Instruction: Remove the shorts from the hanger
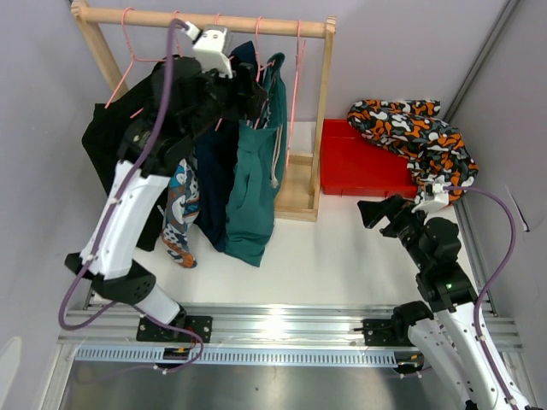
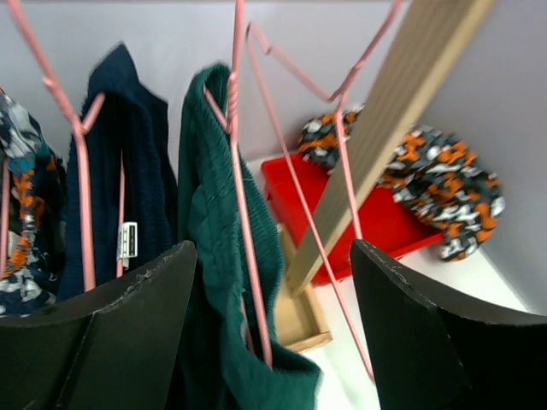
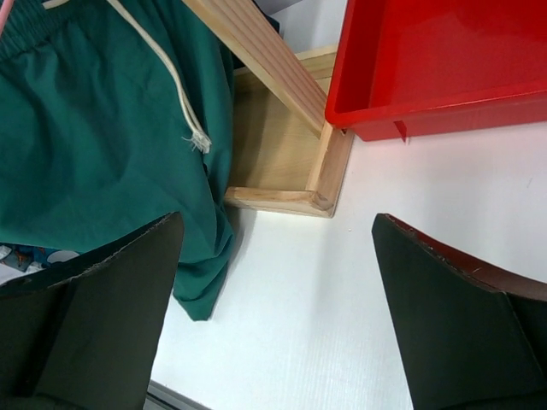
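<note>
Several shorts hang on pink hangers from a wooden rack (image 1: 205, 19): black (image 1: 111, 145), blue-orange-white patterned (image 1: 181, 213), navy (image 1: 214, 188) and teal green (image 1: 252, 196). The black-orange-white patterned pair (image 1: 410, 128) lies over the red bin (image 1: 363, 166). My left gripper (image 1: 249, 98) is open, high up at the teal pair's hanger. In the left wrist view its jaws (image 2: 273, 290) stand either side of the teal waistband (image 2: 214, 213) and its pink hanger (image 2: 244, 231). My right gripper (image 1: 380, 212) is open and empty, well above the white table (image 3: 278, 282).
An empty pink hanger (image 1: 297, 85) hangs at the rack's right end, beside the upright post (image 1: 325, 111). The rack's wooden base frame (image 3: 273, 145) sits between the teal shorts (image 3: 94, 145) and the red bin (image 3: 444, 60). Grey walls close in behind and to the right.
</note>
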Controlling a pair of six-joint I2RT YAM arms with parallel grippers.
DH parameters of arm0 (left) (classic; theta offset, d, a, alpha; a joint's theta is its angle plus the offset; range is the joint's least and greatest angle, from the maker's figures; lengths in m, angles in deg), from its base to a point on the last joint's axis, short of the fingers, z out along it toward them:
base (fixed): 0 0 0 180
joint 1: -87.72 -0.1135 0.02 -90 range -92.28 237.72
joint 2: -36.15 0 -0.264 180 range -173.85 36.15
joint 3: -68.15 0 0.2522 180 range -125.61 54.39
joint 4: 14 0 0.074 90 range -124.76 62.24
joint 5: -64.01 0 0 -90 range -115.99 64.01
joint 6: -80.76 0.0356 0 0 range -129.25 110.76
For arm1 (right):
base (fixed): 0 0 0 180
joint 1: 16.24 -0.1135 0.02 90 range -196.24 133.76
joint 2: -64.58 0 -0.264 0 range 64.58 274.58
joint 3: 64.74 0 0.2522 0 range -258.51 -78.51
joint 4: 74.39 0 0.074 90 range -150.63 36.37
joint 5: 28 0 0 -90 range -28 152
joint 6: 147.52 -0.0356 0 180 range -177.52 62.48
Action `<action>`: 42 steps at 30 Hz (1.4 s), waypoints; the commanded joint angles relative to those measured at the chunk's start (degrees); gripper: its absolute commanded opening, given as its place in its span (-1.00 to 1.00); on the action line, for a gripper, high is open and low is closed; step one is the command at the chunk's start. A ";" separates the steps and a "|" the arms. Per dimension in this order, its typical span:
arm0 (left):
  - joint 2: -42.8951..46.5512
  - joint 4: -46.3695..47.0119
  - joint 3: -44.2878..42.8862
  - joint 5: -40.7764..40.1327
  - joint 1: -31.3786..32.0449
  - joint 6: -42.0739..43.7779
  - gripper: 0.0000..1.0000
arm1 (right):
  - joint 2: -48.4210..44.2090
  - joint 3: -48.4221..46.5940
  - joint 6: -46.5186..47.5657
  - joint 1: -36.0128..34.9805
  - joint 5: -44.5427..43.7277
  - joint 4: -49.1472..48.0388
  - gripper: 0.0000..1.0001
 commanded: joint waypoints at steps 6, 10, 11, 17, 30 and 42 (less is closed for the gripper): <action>-5.53 2.10 0.15 -1.41 -1.96 2.31 0.52 | -1.62 -0.33 1.56 -0.38 -2.65 1.31 0.99; -7.38 2.19 -0.20 -2.12 -2.22 2.48 0.47 | -1.62 -0.15 1.91 -0.47 -2.74 1.66 0.99; -7.90 2.19 -0.11 -2.29 -2.22 2.66 0.37 | -1.62 -0.07 2.00 -0.47 -2.83 1.58 0.99; -9.14 1.93 -0.20 -5.80 -2.40 3.01 -0.96 | -1.62 0.64 1.91 -0.47 -2.57 1.05 0.99; -7.03 -2.28 -12.04 -6.69 -2.40 6.79 -1.00 | 0.40 1.87 1.03 -0.47 -0.72 -2.37 0.99; 7.19 -8.17 -5.85 -4.59 -2.40 7.14 -1.00 | 2.25 -1.29 3.84 -0.64 1.73 -4.22 0.99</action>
